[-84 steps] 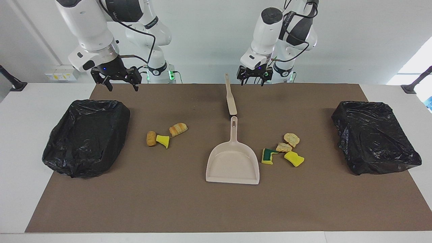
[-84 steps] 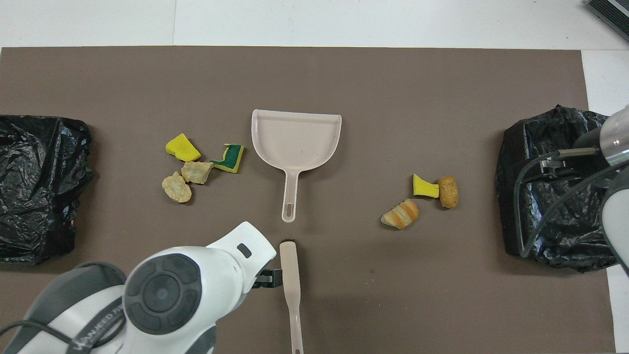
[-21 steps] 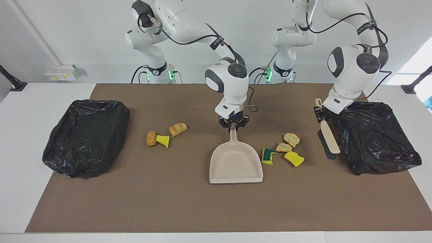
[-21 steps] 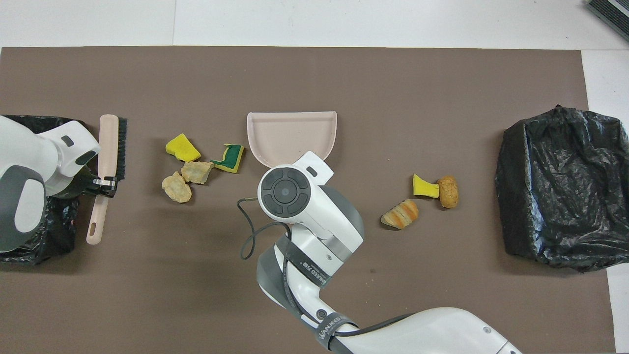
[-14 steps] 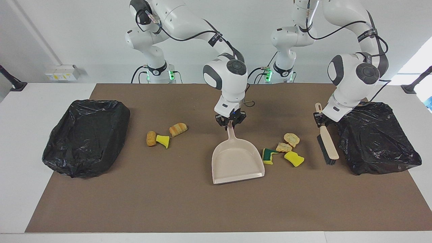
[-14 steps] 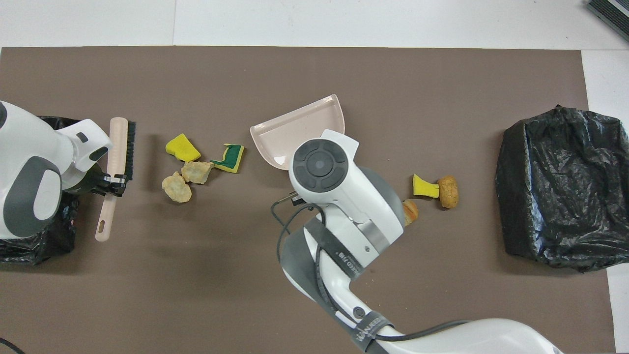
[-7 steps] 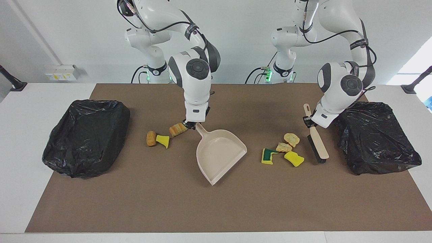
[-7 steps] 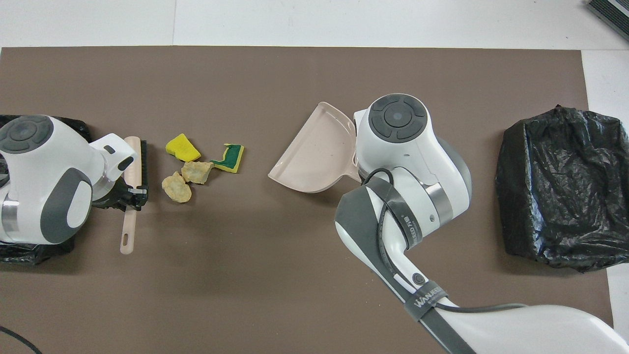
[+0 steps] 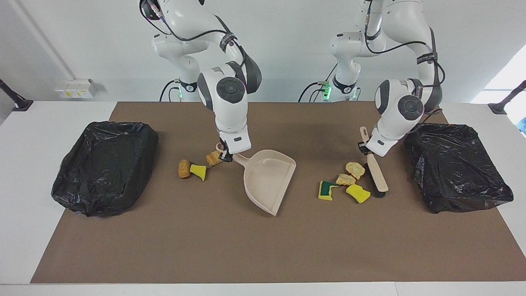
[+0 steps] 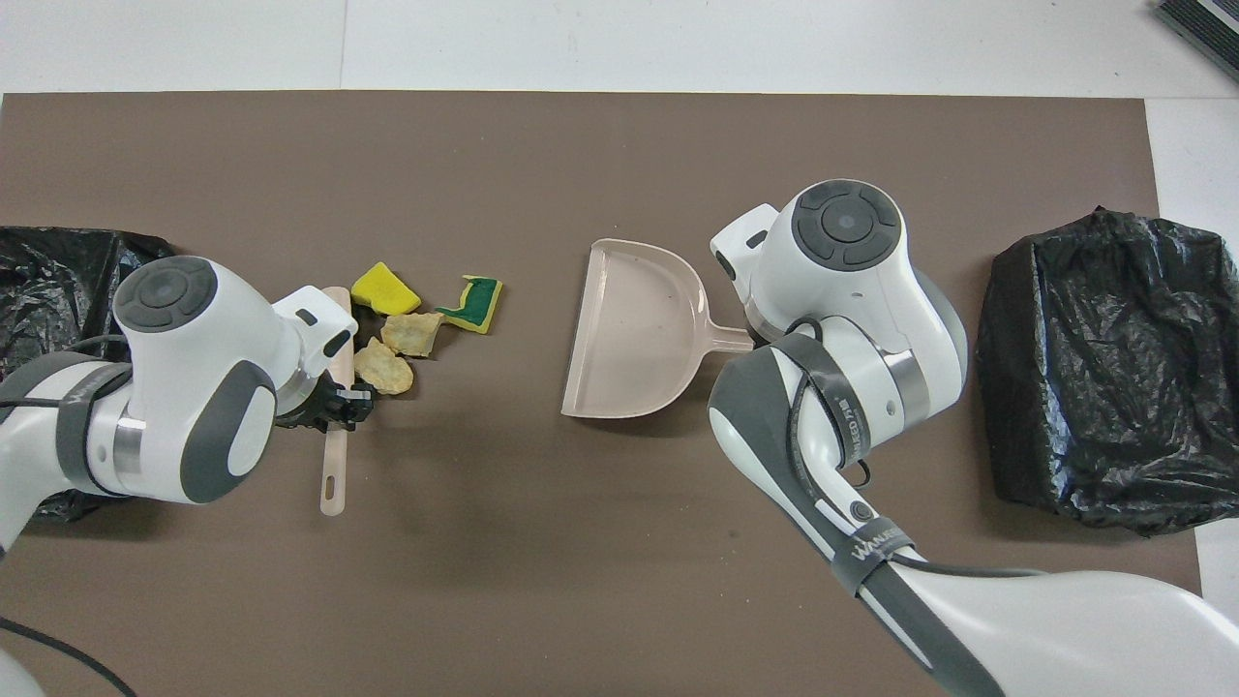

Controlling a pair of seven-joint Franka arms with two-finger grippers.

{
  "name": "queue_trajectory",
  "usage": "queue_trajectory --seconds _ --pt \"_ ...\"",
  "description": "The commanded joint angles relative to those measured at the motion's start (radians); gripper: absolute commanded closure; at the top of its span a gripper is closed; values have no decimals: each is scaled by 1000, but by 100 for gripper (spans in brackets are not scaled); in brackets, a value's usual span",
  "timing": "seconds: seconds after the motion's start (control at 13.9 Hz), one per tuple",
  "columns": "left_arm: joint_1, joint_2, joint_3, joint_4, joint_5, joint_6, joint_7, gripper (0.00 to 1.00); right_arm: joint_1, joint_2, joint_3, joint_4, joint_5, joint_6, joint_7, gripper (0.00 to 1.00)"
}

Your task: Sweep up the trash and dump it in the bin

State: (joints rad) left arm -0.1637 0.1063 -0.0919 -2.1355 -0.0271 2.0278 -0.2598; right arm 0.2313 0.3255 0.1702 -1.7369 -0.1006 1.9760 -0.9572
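The brown mat (image 9: pixel 263 246) carries two black bag-lined bins, one (image 9: pixel 104 166) at the right arm's end and one (image 9: pixel 456 168) at the left arm's end. In the overhead view the beige dustpan (image 10: pixel 634 329) lies at the mat's middle, its open mouth toward 9 o'clock; the right gripper (image 9: pixel 226 155) is clamped on its handle. The left gripper (image 9: pixel 367 150) is closed around the beige hand brush (image 9: pixel 376 172), bristles on the mat, touching the nearer scraps

The trash sits in two clusters: four scraps (image 10: pixel 416 315) at 9 o'clock of the pan, against the brush, and three (image 9: pixel 199 164) by the pan's handle, hidden under the right arm from overhead. The sponge pieces look light and squashy, the bread-like chunks light and crumbly; they will likely skid or roll under the bristles, so they are better pushed low than pinched
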Motion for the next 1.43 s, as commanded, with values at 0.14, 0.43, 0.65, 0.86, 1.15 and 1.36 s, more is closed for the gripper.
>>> queue_trajectory --seconds 0.14,0.43,0.65,0.86,1.15,1.36 --pt "-158 -36 12 -37 -94 23 -45 100 28 6 9 -62 -2 135 -43 100" --pt "-247 -39 12 -35 -138 40 -75 100 46 21 9 -62 -2 179 -32 100" --pt "-307 -40 12 -34 -158 74 -76 100 60 33 11 -62 -1 208 -31 100" --pt "-347 -33 11 1 -198 63 -107 100 66 36 11 -64 1 224 -6 100" --pt "-317 -85 21 51 -200 -21 -92 100 62 38 9 -61 1 208 -18 100" --pt "-205 -44 21 150 -115 -75 -30 100 36 27 8 -46 -1 156 -87 100"
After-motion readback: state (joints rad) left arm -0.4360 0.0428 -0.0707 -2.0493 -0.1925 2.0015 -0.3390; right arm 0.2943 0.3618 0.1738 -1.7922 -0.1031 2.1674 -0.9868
